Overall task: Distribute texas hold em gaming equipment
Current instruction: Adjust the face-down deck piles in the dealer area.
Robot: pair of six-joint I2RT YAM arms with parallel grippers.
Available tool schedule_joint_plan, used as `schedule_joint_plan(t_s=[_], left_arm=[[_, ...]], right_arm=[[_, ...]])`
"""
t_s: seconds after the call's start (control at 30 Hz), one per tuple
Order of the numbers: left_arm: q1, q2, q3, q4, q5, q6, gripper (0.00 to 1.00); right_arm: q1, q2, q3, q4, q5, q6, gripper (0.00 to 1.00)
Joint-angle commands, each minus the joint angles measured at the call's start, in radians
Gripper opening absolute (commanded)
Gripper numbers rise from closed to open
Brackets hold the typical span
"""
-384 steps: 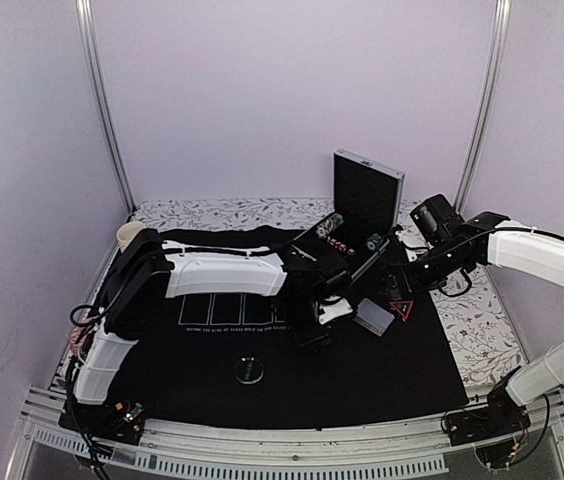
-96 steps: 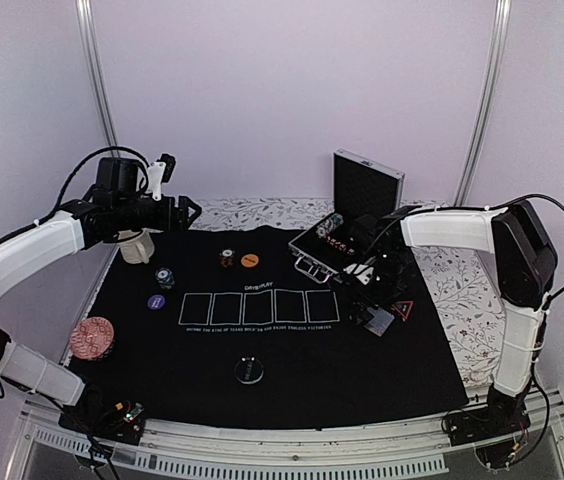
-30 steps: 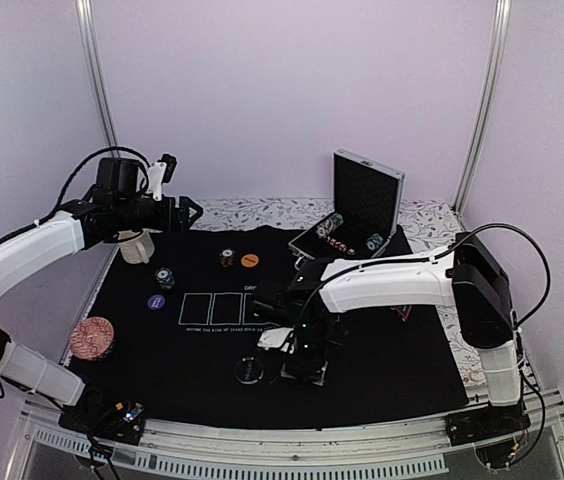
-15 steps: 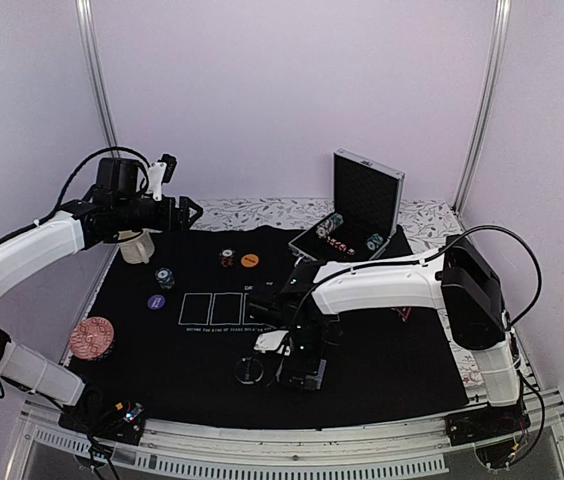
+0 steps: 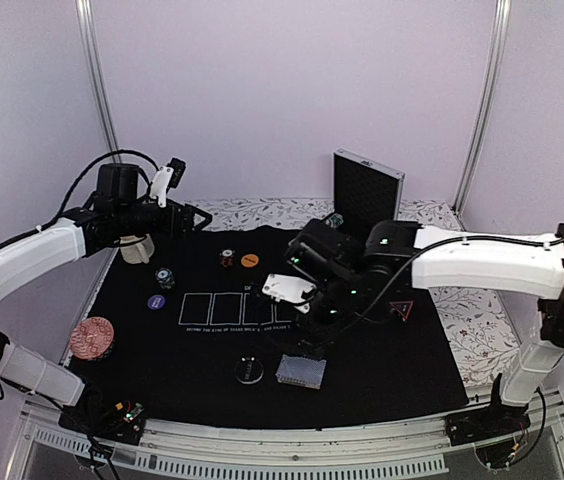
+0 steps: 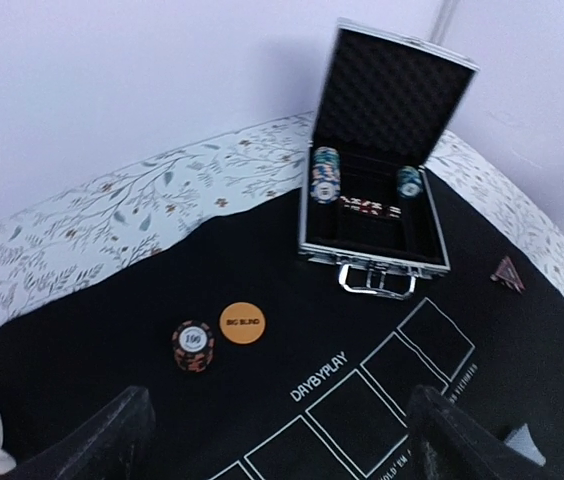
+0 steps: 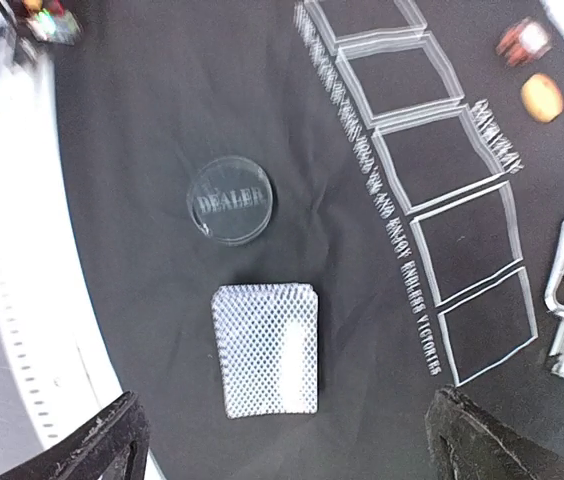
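Note:
A grey-blue-backed deck of playing cards [image 5: 301, 371] [image 7: 265, 350] lies flat on the black mat, just right of the clear "DEALER" disc [image 5: 249, 371] [image 7: 230, 198]. My right gripper [image 5: 309, 340] [image 7: 292, 440] hangs open above the deck, touching nothing. My left gripper [image 5: 197, 215] [image 6: 282, 440] is open and empty, high over the mat's far left. An orange "BIG BLIND" disc [image 5: 250, 259] [image 6: 241, 322] sits beside a chip stack [image 5: 227, 257] [image 6: 193, 345]. A purple disc [image 5: 155, 301], another chip stack [image 5: 165, 277] and the triangle marker [image 5: 400, 308] [image 6: 507, 273] also rest on the mat.
The open aluminium case [image 5: 367, 195] [image 6: 372, 215] stands at the back with chip stacks [image 6: 324, 175] inside. A cream mug [image 5: 137, 247] is at the far left. A reddish round thing [image 5: 92, 336] lies at the mat's left edge. Five card outlines [image 5: 262, 307] are printed mid-mat.
My right gripper opened, left the deck on the mat beside the dealer disc, and rose back away from it. The left arm barely shifted.

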Motion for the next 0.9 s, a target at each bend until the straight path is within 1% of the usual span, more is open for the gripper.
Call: schedule_joint_plan(t_s=[0.0,0.07,0.1,0.13,0.17,0.23,0.33,0.43,0.57,0.7,0.87], left_arm=[[-0.100,-0.063,-0.031,0.062,0.218,0.167,0.93],[-0.198,-0.070,-0.046,0.031,0.290,0.286,0.98],[-0.255,-0.070,-0.054,0.004,0.312,0.349,0.98],[-0.315,-0.068,-0.062,-0.026,0.315,0.418,0.98],[-0.393,-0.060,-0.070,-0.068,0.297,0.505,0.98],[-0.511,-0.027,-0.075,-0.132,0.220,0.619,0.98],[-0.633,0.076,-0.038,-0.207,0.106,0.704,0.98],[-0.695,0.204,0.046,-0.282,0.064,0.742,0.98],[-0.734,0.338,0.113,-0.304,0.031,0.773,0.98],[-0.749,0.420,0.159,-0.325,0.037,0.780,0.98],[-0.754,0.458,0.161,-0.325,0.032,0.779,0.98]], right_arm=[[-0.100,-0.201,-0.175,0.209,-0.036,0.083,0.99],[-0.212,-0.274,-0.250,0.257,-0.086,0.187,0.99],[-0.290,-0.304,-0.288,0.271,-0.114,0.226,0.99],[-0.338,-0.331,-0.330,0.283,-0.119,0.282,0.99],[-0.373,-0.355,-0.367,0.296,-0.116,0.320,0.99],[-0.419,-0.391,-0.430,0.324,-0.117,0.381,0.99],[-0.443,-0.422,-0.509,0.371,-0.138,0.432,0.99],[-0.448,-0.419,-0.544,0.395,-0.162,0.456,0.99],[-0.449,-0.402,-0.567,0.396,-0.163,0.470,0.99],[-0.448,-0.403,-0.590,0.399,-0.165,0.474,0.99],[-0.450,-0.406,-0.616,0.402,-0.161,0.474,0.99]])
